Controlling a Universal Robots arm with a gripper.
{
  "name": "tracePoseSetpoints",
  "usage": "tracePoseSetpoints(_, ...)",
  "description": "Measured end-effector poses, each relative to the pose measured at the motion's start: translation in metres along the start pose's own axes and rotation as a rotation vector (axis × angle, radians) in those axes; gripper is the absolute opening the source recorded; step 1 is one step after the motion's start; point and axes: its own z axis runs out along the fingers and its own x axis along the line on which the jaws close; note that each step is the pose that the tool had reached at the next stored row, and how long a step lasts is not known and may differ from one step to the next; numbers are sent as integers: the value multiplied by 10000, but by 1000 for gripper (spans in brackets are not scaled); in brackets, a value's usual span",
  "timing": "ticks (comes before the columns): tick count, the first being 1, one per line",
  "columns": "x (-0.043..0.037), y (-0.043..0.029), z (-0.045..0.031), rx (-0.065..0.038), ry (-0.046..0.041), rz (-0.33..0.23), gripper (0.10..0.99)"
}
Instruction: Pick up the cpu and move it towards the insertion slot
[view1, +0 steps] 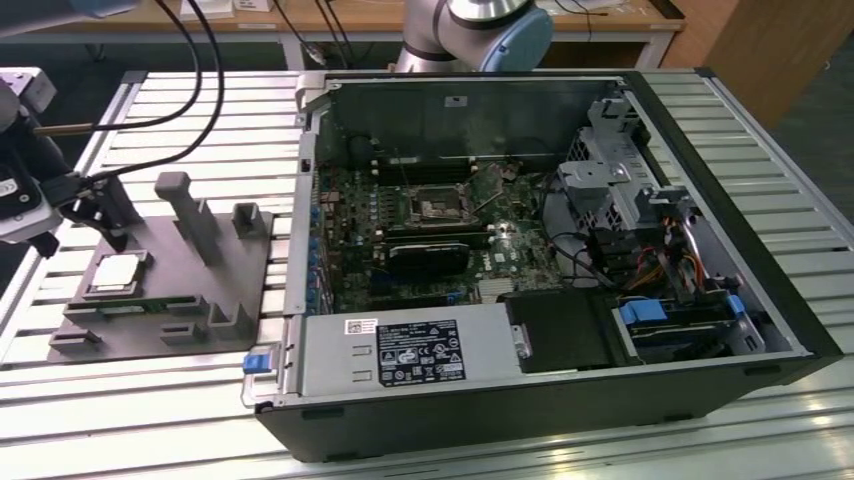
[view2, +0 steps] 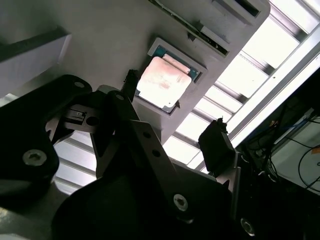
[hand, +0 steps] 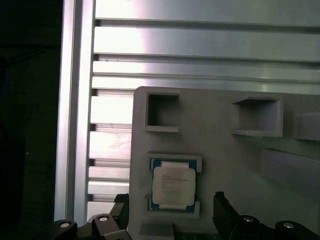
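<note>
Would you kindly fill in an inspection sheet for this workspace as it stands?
Surface: slatted metal table holding a grey fixture and an open computer case.
Job's things: cpu seated in the fixture's recess; insertion slot inside the case.
Clutter: thin green strip in the fixture beside the cpu.
Grippers: gripper open, poised over the cpu, not holding it.
Cables: black cables at the exterior view's upper left; wires inside the case.
Surroundings: wooden bench behind.
</note>
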Motion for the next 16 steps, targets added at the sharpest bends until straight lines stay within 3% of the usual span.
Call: tracePoseSetpoints(16, -12, -5, 112, 14, 1, 0, 765)
